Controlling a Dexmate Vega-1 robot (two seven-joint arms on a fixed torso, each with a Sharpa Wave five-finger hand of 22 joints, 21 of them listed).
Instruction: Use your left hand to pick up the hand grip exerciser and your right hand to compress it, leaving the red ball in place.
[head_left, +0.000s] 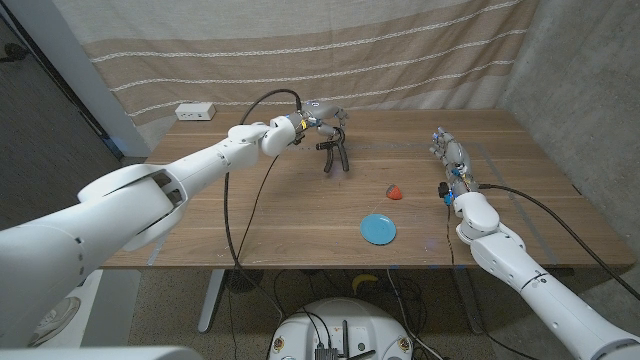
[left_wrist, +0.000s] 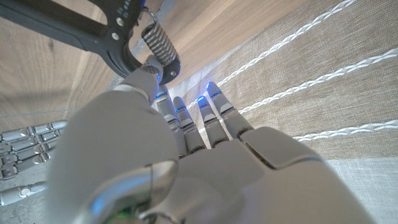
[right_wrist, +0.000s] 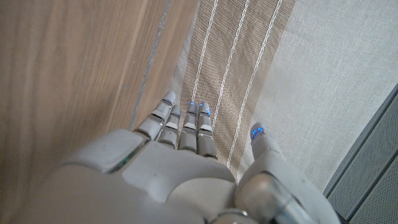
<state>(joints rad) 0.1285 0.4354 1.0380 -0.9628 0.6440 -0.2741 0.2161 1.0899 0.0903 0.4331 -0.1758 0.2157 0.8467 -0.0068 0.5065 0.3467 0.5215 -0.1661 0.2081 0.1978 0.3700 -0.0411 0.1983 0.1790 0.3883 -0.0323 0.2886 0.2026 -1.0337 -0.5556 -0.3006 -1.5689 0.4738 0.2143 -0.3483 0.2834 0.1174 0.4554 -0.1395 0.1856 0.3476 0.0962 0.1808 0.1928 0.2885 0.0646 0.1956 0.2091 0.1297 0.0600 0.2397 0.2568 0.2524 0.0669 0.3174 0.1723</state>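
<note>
The black hand grip exerciser (head_left: 335, 156) stands upright at the table's far middle, handles pointing down and spring coil on top. My left hand (head_left: 316, 120) is at its coil end and holds it there. In the left wrist view my thumb (left_wrist: 148, 70) presses against the metal coil (left_wrist: 159, 42), the black handles (left_wrist: 68, 26) run off beyond it, and the other fingers (left_wrist: 199, 121) reach out straight. The red ball (head_left: 395, 192) lies on the table right of the exerciser. My right hand (head_left: 450, 158) waits near the right side, fingers (right_wrist: 186, 124) extended and holding nothing.
A blue plate (head_left: 378, 229) lies near the front edge, just in front of the red ball. A white power strip (head_left: 195, 111) sits at the far left corner. A striped curtain (head_left: 330, 50) hangs behind the wooden table (head_left: 280, 220). A black cable (head_left: 235, 200) arcs over the table's left half.
</note>
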